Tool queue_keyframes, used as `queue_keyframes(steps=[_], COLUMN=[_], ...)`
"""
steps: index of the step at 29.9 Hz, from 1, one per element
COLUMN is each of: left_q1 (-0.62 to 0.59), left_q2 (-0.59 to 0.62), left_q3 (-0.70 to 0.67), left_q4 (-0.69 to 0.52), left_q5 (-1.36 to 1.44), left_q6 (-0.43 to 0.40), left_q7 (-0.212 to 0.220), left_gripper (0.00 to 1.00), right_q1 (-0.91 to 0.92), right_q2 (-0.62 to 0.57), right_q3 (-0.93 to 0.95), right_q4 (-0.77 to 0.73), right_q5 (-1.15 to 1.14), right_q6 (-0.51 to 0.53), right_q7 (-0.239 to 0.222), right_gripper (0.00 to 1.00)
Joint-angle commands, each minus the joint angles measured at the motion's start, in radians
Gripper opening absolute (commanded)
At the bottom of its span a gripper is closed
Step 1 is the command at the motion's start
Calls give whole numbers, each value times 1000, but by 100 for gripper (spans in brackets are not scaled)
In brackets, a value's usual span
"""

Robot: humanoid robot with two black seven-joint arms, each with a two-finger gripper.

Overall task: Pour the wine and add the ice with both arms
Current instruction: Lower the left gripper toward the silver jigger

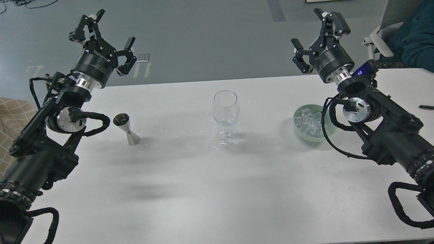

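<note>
A clear stemmed glass (pixel 225 112) stands upright at the table's middle and looks empty. A small metal jigger (pixel 126 129) stands left of it; I cannot see whether it holds wine. A pale green bowl (pixel 300 130) at the right holds a heap of clear ice cubes (pixel 309 121). My left gripper (pixel 101 37) is open and empty, raised above the table's far left edge, up and left of the jigger. My right gripper (pixel 318 35) is open and empty, raised beyond the far edge above the bowl.
The white table (pixel 217 189) carries small wet spots around the glass base. A dark pen (pixel 426 107) lies at the far right edge. A person in a dark top (pixel 415 34) sits on a chair at the back right. A checked cloth (pixel 13 118) shows at left.
</note>
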Motion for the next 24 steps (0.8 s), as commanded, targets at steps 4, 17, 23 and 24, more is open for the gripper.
queue_keyframes(steps=[4,17,23,24], left_q1=[109,610,818,836], left_q2=[144,290,250,229], left_q3=[1,-203,-246,-248], left_q4=[-167,-591,-677,-675], left_q5=[-202,-457,-523,-532], left_q6=[48,84,74,74], left_q7=[104,258,276,281], left_gripper=[96,97,98,98], right_q1=[2,2,3,5], right_q2=[-5,-3,-5,-3], right_q3=[0,-3,-8,-20], right_q4=[0,-8,-12,-12], right_q5=[0,-3,-5,-5], right_q6=[0,-2,-2,-3], right_q7=[0,0,0,0], right_gripper=[100,100,100,100])
